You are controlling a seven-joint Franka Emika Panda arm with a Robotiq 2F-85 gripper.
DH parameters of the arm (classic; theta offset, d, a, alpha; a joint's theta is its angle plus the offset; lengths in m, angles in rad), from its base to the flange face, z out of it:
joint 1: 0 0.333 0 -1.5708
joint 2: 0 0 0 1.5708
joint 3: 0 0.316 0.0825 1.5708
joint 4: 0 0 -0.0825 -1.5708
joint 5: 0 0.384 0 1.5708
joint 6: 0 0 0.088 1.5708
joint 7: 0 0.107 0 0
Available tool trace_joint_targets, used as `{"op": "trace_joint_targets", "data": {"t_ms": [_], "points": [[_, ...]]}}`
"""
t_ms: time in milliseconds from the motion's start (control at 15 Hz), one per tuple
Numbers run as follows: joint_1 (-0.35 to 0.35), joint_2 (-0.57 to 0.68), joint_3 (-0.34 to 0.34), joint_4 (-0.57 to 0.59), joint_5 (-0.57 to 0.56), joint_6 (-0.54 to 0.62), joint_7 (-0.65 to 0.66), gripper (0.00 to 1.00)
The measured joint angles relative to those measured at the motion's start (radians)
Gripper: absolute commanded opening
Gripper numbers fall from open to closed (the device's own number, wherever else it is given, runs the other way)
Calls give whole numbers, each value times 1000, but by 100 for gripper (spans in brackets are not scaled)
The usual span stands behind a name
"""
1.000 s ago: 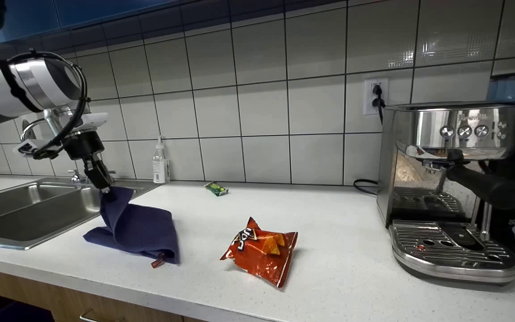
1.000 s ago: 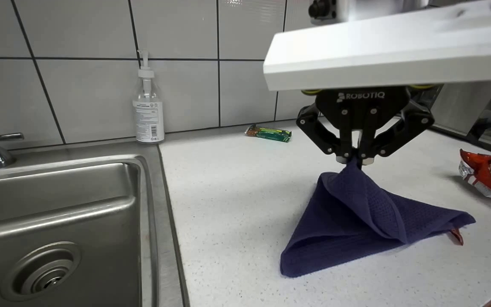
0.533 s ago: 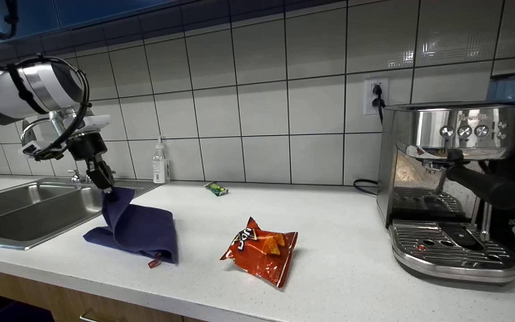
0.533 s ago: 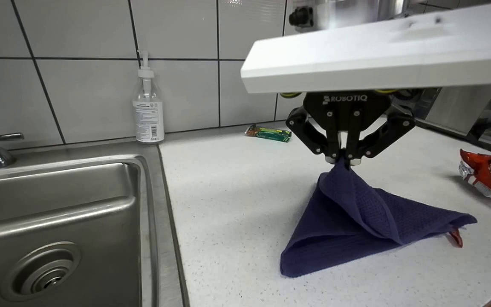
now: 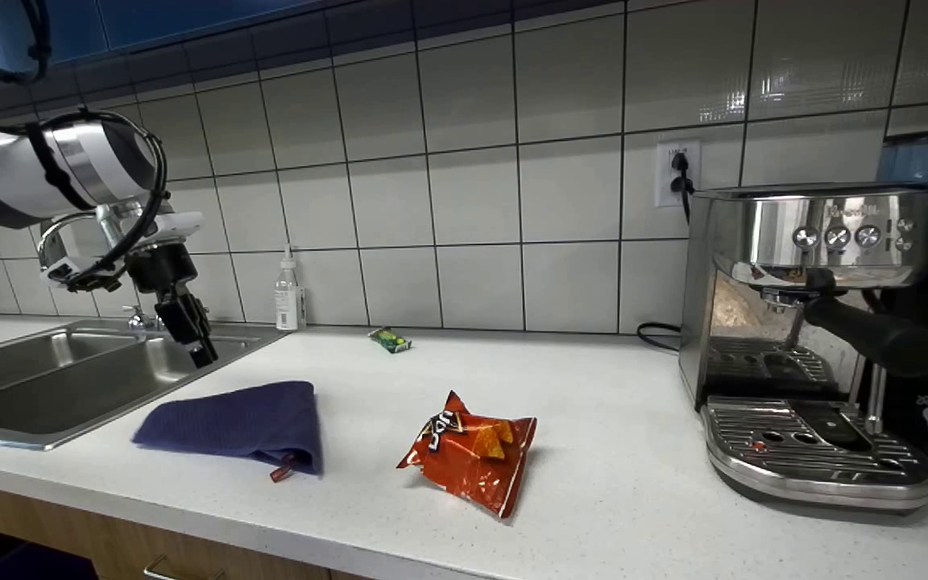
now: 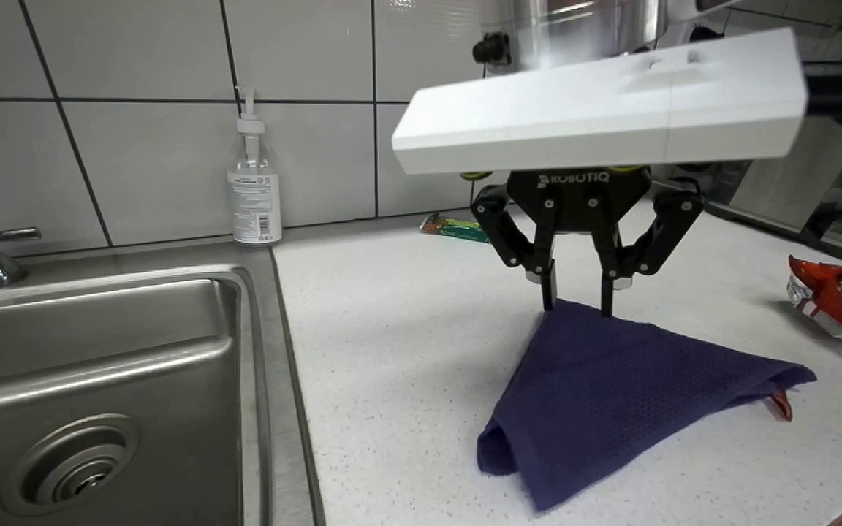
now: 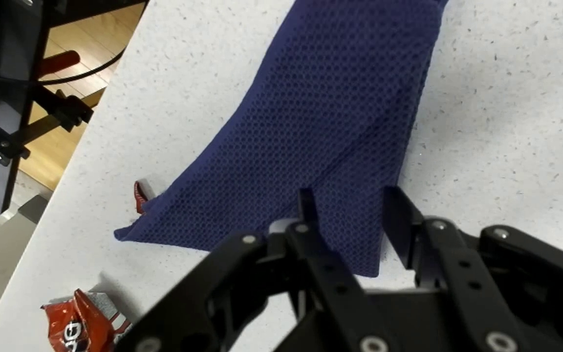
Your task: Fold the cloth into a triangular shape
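The dark navy-blue cloth lies on the white counter in both exterior views (image 5: pixel 230 419) (image 6: pixel 633 394) and fills the middle of the wrist view (image 7: pixel 311 127). It looks folded over into a roughly triangular shape, with one edge curled near the sink side. A small red piece (image 6: pixel 781 405) sticks out from under one corner. My gripper is open, fingers apart with nothing between them, in both exterior views (image 5: pixel 205 354) (image 6: pixel 578 310). In the wrist view my gripper (image 7: pixel 350 200) is over a cloth corner. The fingertips do not touch the cloth.
An orange-red snack packet (image 5: pixel 472 455) lies on the counter beside the cloth. A green wrapper (image 5: pixel 391 339) and a clear pump bottle (image 5: pixel 287 298) are near the tiled wall. The metal sink (image 6: pixel 245 380) is beside the cloth. An espresso machine (image 5: pixel 818 234) stands farther along.
My gripper has opened and let go of the cloth's raised corner. The lifted part has fallen and lies over the rest of the cloth. The arm has shifted slightly.
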Motion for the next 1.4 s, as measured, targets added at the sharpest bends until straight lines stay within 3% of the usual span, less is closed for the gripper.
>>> {"op": "trace_joint_targets", "data": {"t_ms": [267,1067,1400], "points": [[6,6,-2,10,0,-16,2,100],[5,7,-30,14,6,-27,-3,100],[-9,-8,-47,2,16,-26,-62,100]]}}
